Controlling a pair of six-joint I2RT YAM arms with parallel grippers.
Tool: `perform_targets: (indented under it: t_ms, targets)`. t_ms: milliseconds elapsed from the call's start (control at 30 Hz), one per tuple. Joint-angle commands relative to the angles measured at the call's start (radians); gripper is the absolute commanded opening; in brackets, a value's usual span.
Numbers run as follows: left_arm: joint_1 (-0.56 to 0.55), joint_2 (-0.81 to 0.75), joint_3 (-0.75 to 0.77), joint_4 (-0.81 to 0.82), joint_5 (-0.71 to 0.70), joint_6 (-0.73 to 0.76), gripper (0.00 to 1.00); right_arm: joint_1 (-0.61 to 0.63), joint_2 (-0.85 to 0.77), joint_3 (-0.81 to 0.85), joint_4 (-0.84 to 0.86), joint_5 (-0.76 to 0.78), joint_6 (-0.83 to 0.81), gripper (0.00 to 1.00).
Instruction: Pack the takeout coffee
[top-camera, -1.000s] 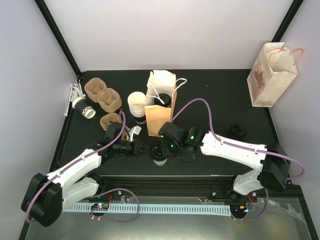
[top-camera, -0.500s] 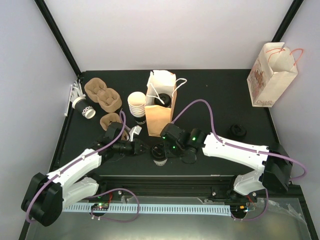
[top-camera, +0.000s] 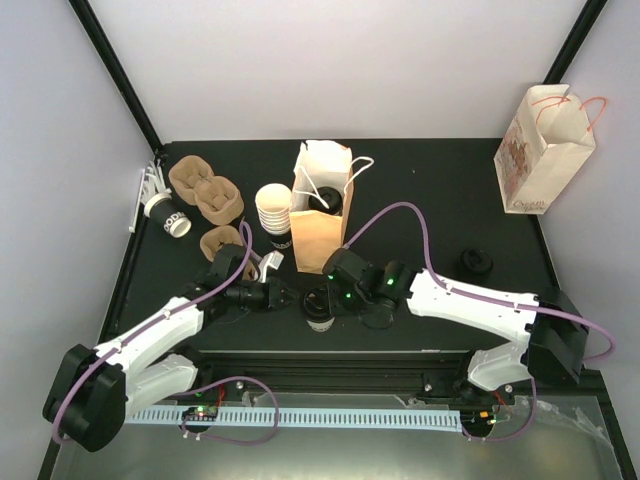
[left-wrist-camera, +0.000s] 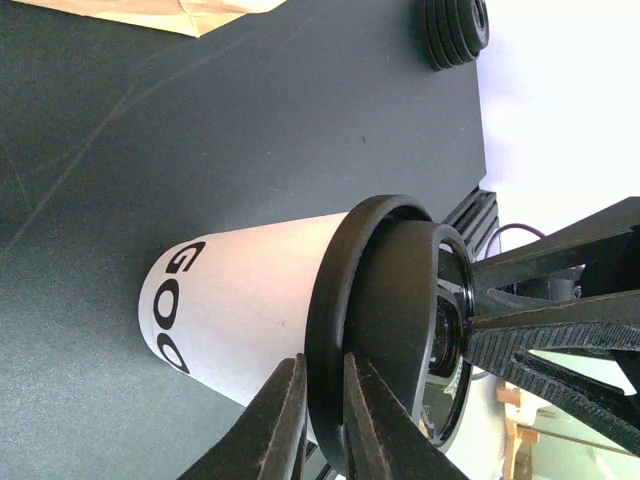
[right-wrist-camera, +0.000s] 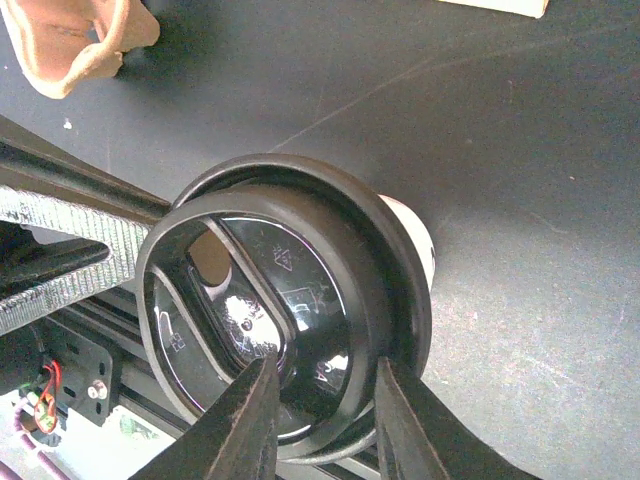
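left gripper (left-wrist-camera: 322, 405) and right gripper (right-wrist-camera: 318, 400) both rested against the lid (left-wrist-camera: 395, 300); opposing pushes could pop it off or topple the cup (left-wrist-camera: 240, 295).

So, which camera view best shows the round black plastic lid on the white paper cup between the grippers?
Right wrist: the round black plastic lid faces the lens, filling the frame. Left wrist shows it side-on atop the white paper cup. Top external shows a small dark disc.

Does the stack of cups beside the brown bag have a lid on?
No, the stack of cups beside the brown bag shows an open pale mouth from above, no black lid.
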Motion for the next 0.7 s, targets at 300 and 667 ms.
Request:
perform_targets:
  t_ms: [300,667]
  targets:
    - [-0.021,0.048,-0.072,0.011,-0.040,0.003,0.12,-0.003,0.009,-0.250,0.096,-0.070,0.064,0.30]
    - [-0.071,0.104,-0.131,0.078,-0.084,-0.030,0.13,0.019,0.044,-0.311,0.143,-0.085,0.079,0.30]
